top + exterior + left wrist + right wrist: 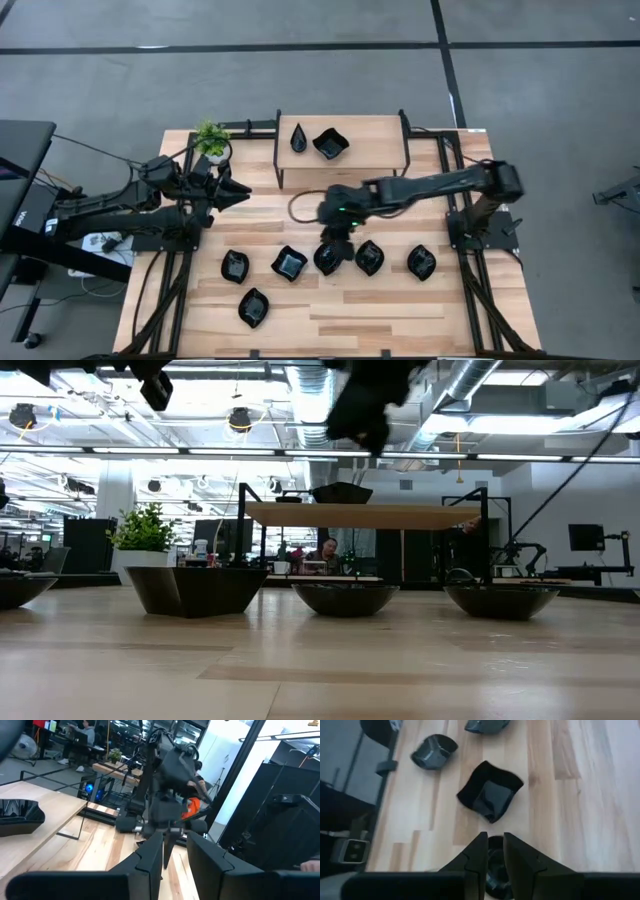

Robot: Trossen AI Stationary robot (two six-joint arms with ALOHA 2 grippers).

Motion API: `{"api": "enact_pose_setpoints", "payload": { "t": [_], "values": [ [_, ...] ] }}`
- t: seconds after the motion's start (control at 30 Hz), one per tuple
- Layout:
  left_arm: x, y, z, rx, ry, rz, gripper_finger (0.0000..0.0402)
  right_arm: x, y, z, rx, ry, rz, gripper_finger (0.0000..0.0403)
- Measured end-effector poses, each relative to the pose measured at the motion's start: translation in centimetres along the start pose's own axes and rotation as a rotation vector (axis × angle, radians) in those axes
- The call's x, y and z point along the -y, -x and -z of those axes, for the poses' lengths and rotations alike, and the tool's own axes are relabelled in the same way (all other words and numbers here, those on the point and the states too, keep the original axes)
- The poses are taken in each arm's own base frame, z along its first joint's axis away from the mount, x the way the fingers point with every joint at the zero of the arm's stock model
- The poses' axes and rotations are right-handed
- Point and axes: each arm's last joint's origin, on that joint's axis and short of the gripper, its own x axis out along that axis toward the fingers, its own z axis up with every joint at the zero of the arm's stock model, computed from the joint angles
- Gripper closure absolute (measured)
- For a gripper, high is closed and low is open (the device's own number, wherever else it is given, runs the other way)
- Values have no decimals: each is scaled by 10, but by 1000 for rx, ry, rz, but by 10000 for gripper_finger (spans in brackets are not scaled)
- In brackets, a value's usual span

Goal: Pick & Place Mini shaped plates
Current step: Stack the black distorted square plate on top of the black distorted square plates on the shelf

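High view: right gripper (337,243) reaching across the bench (400,310) above the middle dish of six black plates (289,263), two more on a raised shelf (370,135), left gripper (238,195) waiting beside a potted plant (211,137), right wrist view: fingers (478,851) narrowly parted, empty, over a plate, left wrist view: left fingers (150,857) slightly apart, empty.

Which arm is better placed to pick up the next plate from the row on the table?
Right. Its tool hangs directly above a black plate in the row, while the left tool waits beside the potted plant, away from the plates.
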Motion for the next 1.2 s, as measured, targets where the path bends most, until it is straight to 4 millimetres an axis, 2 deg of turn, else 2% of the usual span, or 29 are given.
{"api": "enact_pose_setpoints", "payload": {
  "t": [0.17,0.5,0.63,0.77,0.93,1.1,1.2],
  "values": [
    [3,9,0,1,-45,0,311,3,-24,-24,-70,37,17,346],
    [17,49,4,23,-56,31,311,-4,-64,-49,-85,49,1,346],
    [20,59,6,23,-57,54,311,-7,-85,-51,-111,39,-6,346],
    [22,64,7,18,-58,82,311,-2,-102,-44,-191,4,9,346],
    [24,65,8,0,-34,133,311,13,-111,-39,-234,-114,48,346],
    [25,65,9,-14,-33,166,311,15,-116,-38,-232,-117,37,346],
    [25,65,9,-14,-33,167,311,15,-125,-33,-256,-119,31,343]
  ]
}}
